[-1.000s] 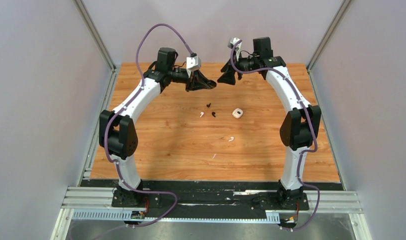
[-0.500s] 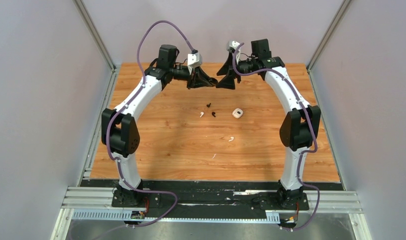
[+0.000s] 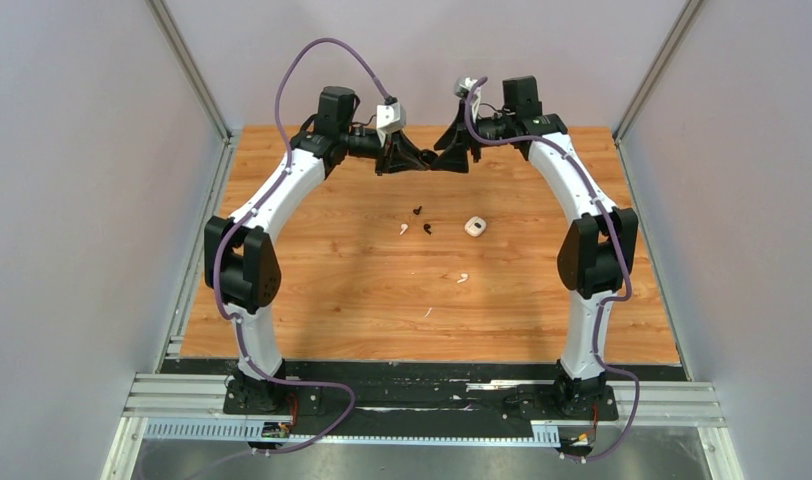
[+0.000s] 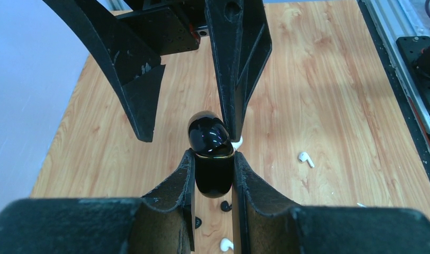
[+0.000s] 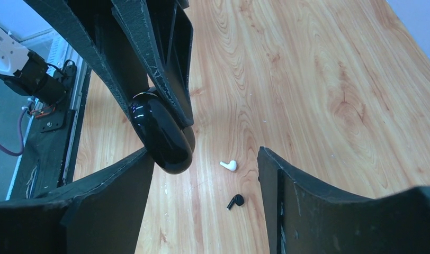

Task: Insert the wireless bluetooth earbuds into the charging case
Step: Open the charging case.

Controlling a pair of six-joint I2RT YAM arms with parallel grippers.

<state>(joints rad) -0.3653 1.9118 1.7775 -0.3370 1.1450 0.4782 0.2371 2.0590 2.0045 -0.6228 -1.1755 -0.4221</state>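
Observation:
My left gripper [image 4: 213, 161] is shut on a glossy black charging case [image 4: 211, 169] with a gold seam, held above the far table. It also shows in the right wrist view [image 5: 162, 136]. My right gripper [image 5: 205, 180] is open, with its jaws either side of the case's upper end; one finger [image 4: 236, 69] is close against the lid. The two grippers meet tip to tip in the top view, left [image 3: 412, 160] and right [image 3: 445, 160]. On the table below lie two black earbuds [image 3: 417, 211] [image 3: 427, 228] and two white earbuds [image 3: 403, 229] [image 3: 462, 278].
A small white case [image 3: 474, 227] lies right of the earbuds. A tiny white fleck [image 3: 428, 312] lies nearer the front. The wooden table [image 3: 312, 300] has metal rails along its left, right and near edges.
Both grippers have moved slightly toward each other at the far middle of the table. The right gripper's open jaws now stand around the case that the left gripper holds.

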